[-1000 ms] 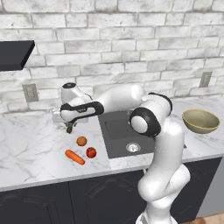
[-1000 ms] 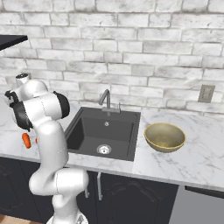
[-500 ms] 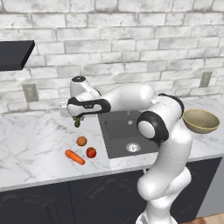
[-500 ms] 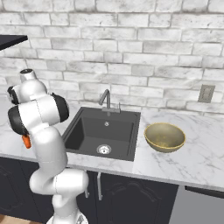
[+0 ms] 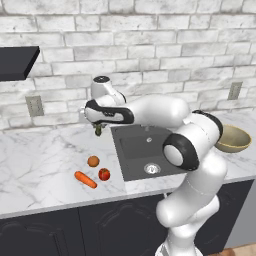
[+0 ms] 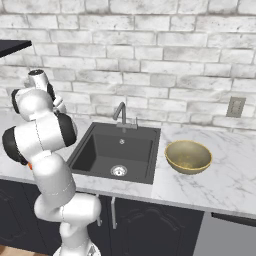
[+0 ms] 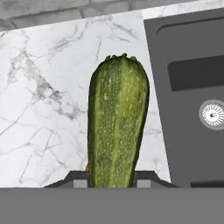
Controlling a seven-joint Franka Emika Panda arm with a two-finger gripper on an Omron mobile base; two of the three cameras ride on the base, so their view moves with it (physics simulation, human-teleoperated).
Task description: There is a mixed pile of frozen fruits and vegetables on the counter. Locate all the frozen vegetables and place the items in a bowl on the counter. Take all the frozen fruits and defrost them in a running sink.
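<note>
While the gripper (image 5: pixel 98 129) hangs above the counter (image 5: pixel 40 160) just left of the sink (image 5: pixel 142 152), its jaws are closed on the green cucumber-like stick (image 7: pixel 117 122), which points down past the fingertips. Risk: the grip looks to be at one end only, so a fast swing across the basin toward the bowl (image 6: pixel 188 156) could twist or drop the stick into the sink, the wrong spot for a vegetable. The bowl sits on the far side of the sink, well apart, so the carry is long. Stick: dark green, speckled skin, pale stripes, rounded tip. Carrot (image 5: pixel 85 179): tapered, orange, lying flat. Orange ball (image 5: pixel 93 161) and shiny red ball (image 5: pixel 104 174) sit near it. Sink matte black, round silver drain (image 7: pixel 213 114). Counter white marble, grey veins. Bowl wide, shallow, tan.
</note>
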